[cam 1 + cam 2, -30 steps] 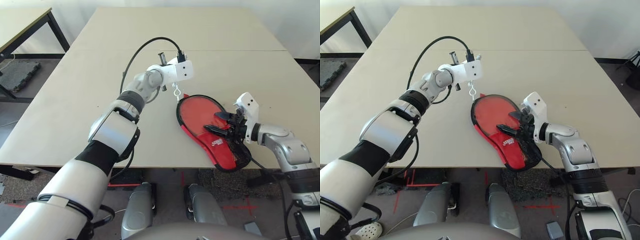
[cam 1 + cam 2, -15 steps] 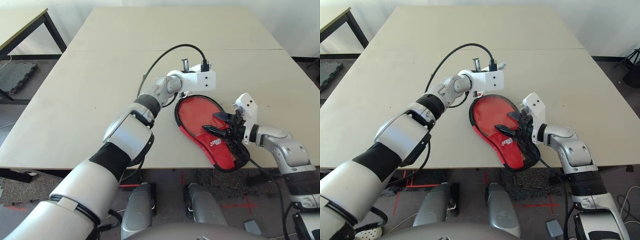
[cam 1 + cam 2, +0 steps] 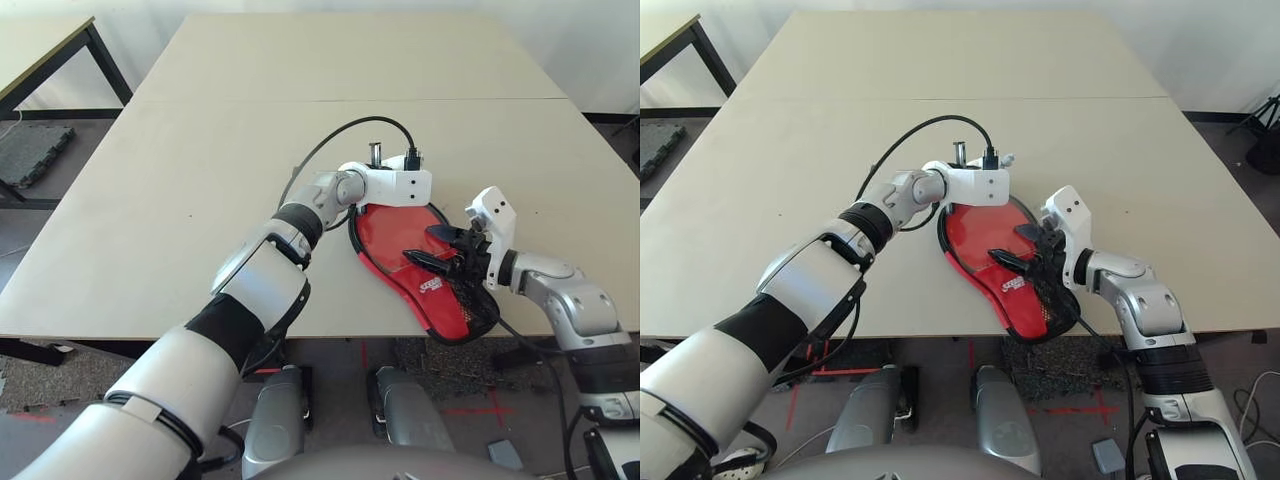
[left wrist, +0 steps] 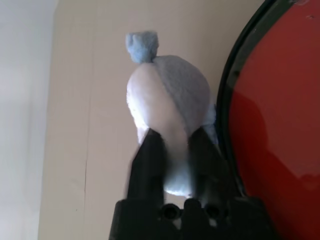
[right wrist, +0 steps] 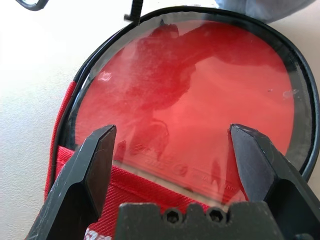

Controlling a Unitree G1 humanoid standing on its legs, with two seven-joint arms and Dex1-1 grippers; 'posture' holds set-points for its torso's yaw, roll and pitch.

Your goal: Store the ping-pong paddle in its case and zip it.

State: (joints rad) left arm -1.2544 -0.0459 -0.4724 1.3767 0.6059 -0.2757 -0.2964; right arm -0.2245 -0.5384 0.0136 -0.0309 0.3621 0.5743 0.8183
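Black fingers (image 4: 150,160) of the left gripper (image 4: 172,160) are standing a little apart around the base of a grey-white fluffy ball (image 4: 167,105), touching it on both sides; whether they are truly gripping it I cannot tell. That ball is lying just beside the black zipper rim of the case (image 3: 440,300), at centre right of the head views.

Right gripper (image 5: 172,150) is spread wide and holding nothing, resting on the case's cover over the paddle (image 5: 195,95), which is sitting face up inside the open case.

Pulling on the ball could drag the whole case and slide the paddle out, but the right gripper is pinning it. The zipper slider and the paddle's handle are hidden.
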